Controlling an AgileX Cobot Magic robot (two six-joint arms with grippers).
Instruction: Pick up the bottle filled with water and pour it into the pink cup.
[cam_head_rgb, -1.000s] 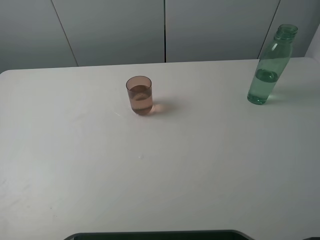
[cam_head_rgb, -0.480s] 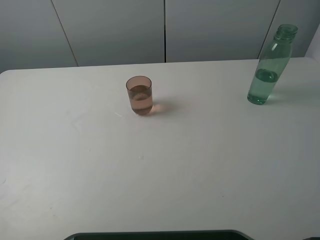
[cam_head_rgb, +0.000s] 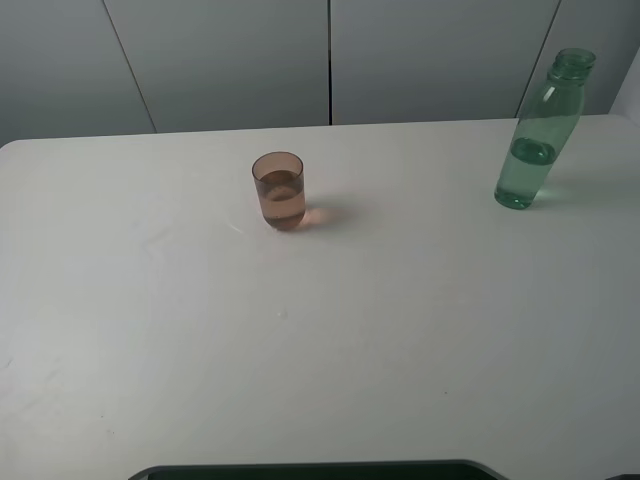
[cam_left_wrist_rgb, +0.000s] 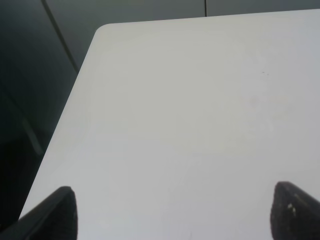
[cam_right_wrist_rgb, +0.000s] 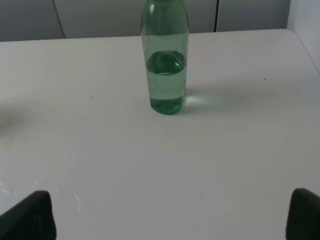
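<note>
The green bottle (cam_head_rgb: 535, 135) stands upright and uncapped at the far right of the white table (cam_head_rgb: 350, 330), water filling its lower part. It also shows in the right wrist view (cam_right_wrist_rgb: 165, 75), straight ahead of my right gripper (cam_right_wrist_rgb: 167, 217), which is open, empty and well short of it. The pink cup (cam_head_rgb: 278, 190) stands upright left of the table's middle, with some liquid in it. My left gripper (cam_left_wrist_rgb: 172, 215) is open and empty over bare table near the left edge. Neither gripper shows in the exterior high view.
Grey wall panels (cam_head_rgb: 330, 60) run behind the table's far edge. The table's rounded far-left corner (cam_left_wrist_rgb: 102, 30) and left edge show in the left wrist view, with dark floor beyond. A dark base (cam_head_rgb: 310, 470) sits at the near edge.
</note>
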